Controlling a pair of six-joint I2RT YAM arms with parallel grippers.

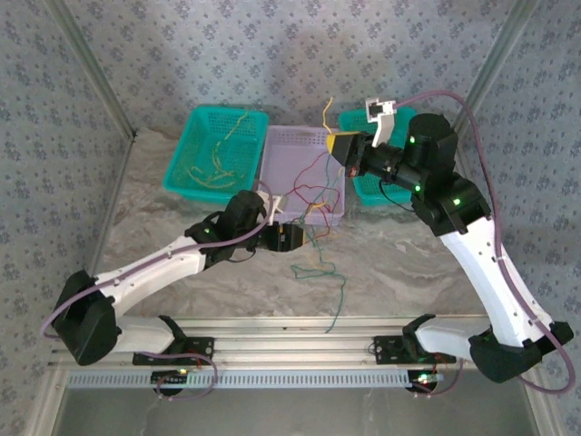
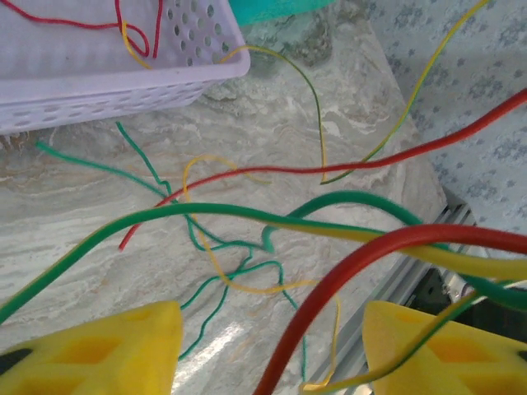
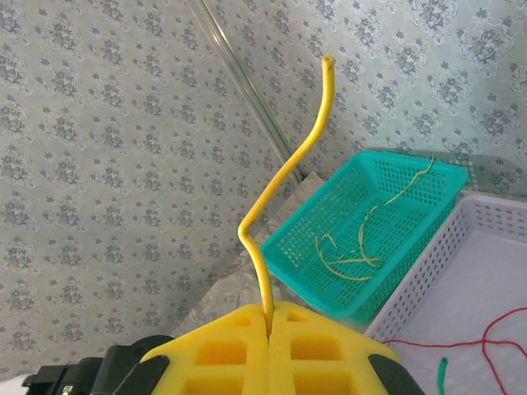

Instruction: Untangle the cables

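Right gripper [image 3: 269, 311] pinches one thin yellow cable [image 3: 284, 177] beside the lilac plastic basket [image 3: 486, 222]. My left gripper [image 2: 272, 346] gapes around the red-green-yellow tangle [image 2: 206, 208] over the marble worktop [image 2: 82, 247]. Loose yellow strands [image 3: 354, 255] lie in the teal mesh basket [image 3: 313, 247]; most remains knotted, I judge.

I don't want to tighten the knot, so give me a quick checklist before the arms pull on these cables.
1. Right gripper shut on the yellow cable: ok.
2. Left gripper around one strand alone: not ok; red cable and green cable both run across its open jaws.
3. Cables apart: not ok, they cross beside the lilac basket.
4. Held yellow cable's path through the tangle: cannot tell.
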